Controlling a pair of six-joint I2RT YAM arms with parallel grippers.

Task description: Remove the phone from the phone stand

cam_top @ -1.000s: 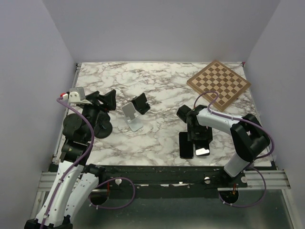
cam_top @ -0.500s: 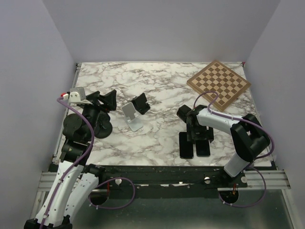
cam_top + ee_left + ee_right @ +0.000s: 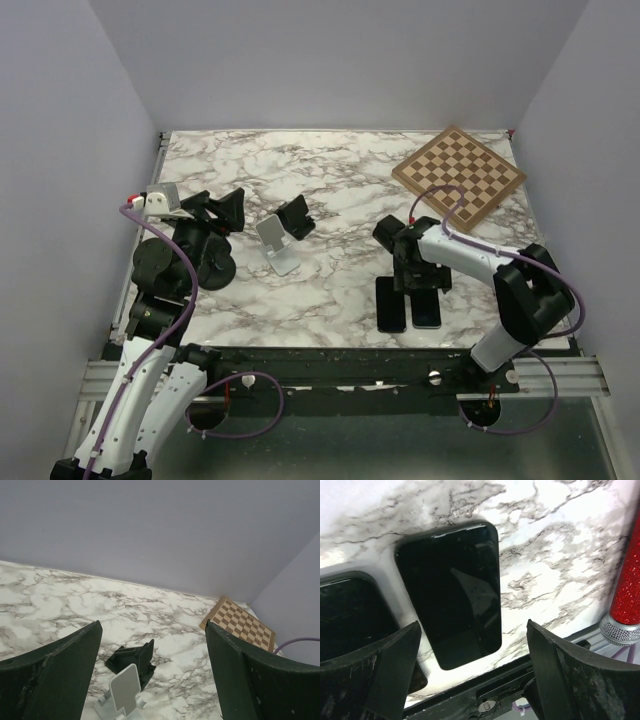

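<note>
The phone lies flat, screen up, at the near right of the table, just inside its near edge. A second phone lies just left of it. The right gripper hangs over the phone with jaws spread wide and pinching nothing, one finger showing to each side of it in the wrist view.

I judge the step in hand to be the let-go and retreat. The gripper should lift straight up so neither finger drags the phone (a sideways exit risks nudging its neighbour), and only then swing away.

Farther off, mid-table, the white stand and black stand both appear bare. The left gripper, also spread and holding nothing, hovers just left of them.
</note>
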